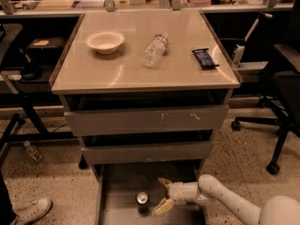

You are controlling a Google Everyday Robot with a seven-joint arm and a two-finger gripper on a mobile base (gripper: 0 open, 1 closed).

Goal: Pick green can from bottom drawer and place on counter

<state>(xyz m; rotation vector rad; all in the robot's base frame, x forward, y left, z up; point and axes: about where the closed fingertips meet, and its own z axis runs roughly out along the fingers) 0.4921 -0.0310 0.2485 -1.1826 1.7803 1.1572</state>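
Note:
The green can (142, 202) stands upright on the grey floor of the open bottom drawer (123, 178), its silver top facing up. My gripper (162, 196) is inside the drawer just right of the can, open, with one finger above and one below, a small gap from the can. The white arm reaches in from the lower right. The beige counter (117, 71) tops the drawer cabinet above.
On the counter lie a white bowl (105, 41), a clear plastic water bottle (154, 50) on its side and a dark snack bar (205, 58). Two upper drawers (145, 121) are slightly pulled out. An office chair (281, 97) stands at right; a shoe (28, 211) at lower left.

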